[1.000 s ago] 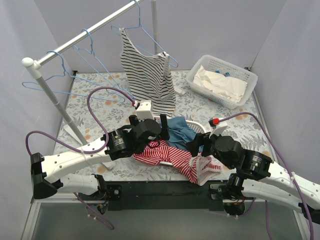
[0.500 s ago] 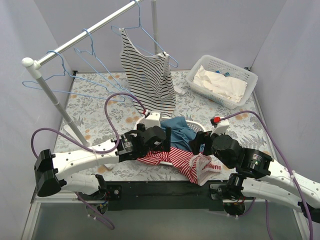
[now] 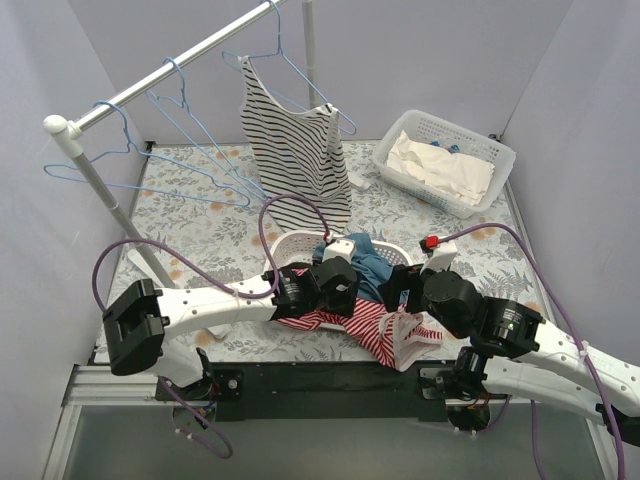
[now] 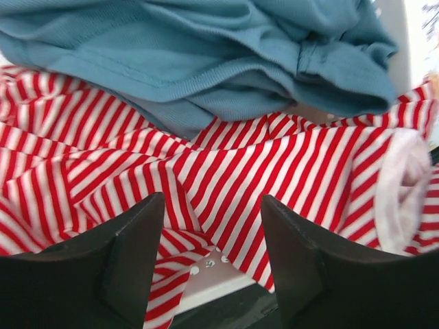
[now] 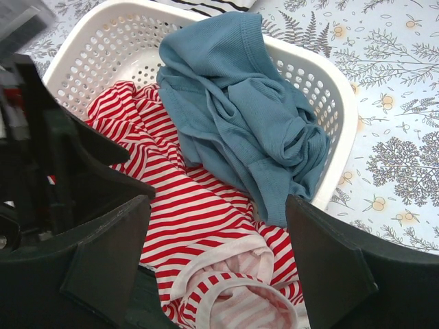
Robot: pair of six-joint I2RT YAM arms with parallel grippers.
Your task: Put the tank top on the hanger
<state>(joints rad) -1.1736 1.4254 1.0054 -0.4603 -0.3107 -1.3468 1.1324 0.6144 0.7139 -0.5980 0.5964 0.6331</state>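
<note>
Hovering my left gripper (image 4: pixel 211 200) low over the tank top (image 4: pixel 240 171), jaws parted astride a free fold and nothing clamped, likely to pinch clear of the blue garment (image 4: pixel 206 55) overlapping it. My right gripper (image 5: pixel 216 202) hangs wide open alongside. The top runs crosswise beneath both, pale-trimmed opening toward the right one.

The tank top (image 4: pixel 226 178) is soft matt cloth, the basket (image 5: pixel 339 96) smooth plastic.

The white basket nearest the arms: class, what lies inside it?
A blue-teal garment lies partly on the red-and-white tank top, which spills over the near rim of the basket. The floor beneath is hidden.
</note>
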